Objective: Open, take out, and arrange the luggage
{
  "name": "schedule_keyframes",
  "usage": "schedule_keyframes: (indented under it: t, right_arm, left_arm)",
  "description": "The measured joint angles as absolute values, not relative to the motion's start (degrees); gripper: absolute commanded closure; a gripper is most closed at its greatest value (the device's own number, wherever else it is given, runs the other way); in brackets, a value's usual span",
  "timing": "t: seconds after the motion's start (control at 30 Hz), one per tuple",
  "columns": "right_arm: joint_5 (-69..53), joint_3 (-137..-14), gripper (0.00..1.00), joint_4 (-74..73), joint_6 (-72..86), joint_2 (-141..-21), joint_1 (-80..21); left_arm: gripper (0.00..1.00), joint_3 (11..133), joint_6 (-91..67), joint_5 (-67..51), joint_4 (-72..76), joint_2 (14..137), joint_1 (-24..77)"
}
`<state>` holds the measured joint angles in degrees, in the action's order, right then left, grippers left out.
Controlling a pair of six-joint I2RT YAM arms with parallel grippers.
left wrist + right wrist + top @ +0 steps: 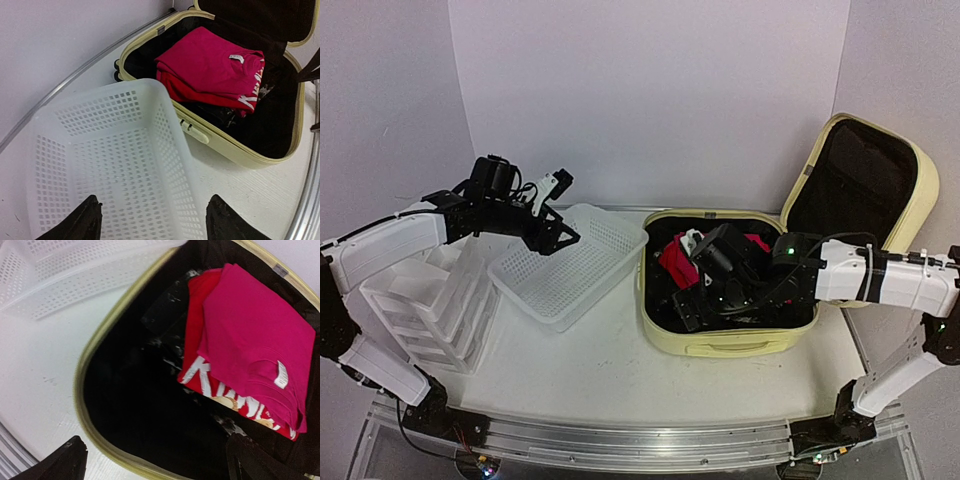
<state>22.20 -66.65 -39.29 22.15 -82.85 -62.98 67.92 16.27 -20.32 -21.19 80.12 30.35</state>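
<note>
The pale-yellow luggage (725,345) lies open at centre right, its black-lined lid (865,185) standing up at its right side. Inside, a folded pink shirt (210,65) lies on a red shirt with white lettering (200,375), over dark items. My right gripper (700,295) hangs open just above the case's black interior near its front rim (100,440), holding nothing. My left gripper (552,225) is open over the far left end of the white mesh basket (115,165). The basket lies well below its fingertips (85,220), and they do not grip it.
The white mesh basket (570,265) sits tilted just left of the luggage, its left end against the white plastic drawer unit (435,300). White walls close in at the back and both sides. A metal rail (640,440) runs along the table's near edge.
</note>
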Motion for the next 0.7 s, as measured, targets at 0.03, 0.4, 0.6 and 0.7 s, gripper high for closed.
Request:
schedule_keyframes:
  t: [0.03,0.4,0.6,0.7]
  right_arm:
    - [22.57,-66.72,0.02,-40.07,22.15,-82.85,-62.26]
    - [23.16,-67.48,0.02,-55.33,23.62,-80.14,-46.50]
    - [23.44,-69.08,0.02,-62.59,23.79,-78.32,-43.83]
    - [24.01,-70.06,0.02,-66.28,23.62,-78.32,-39.99]
  left_arm:
    - [0.26,68.27,14.81,-20.99,-21.74,80.25,30.44]
    - [0.26,80.58,2.98,-19.59,-27.07,92.47,37.95]
    - [0.28,90.17,-1.39,-14.28,-31.51,103.83,39.05]
    - [0.34,91.44,-3.33,-14.55,-32.93,105.97,38.76]
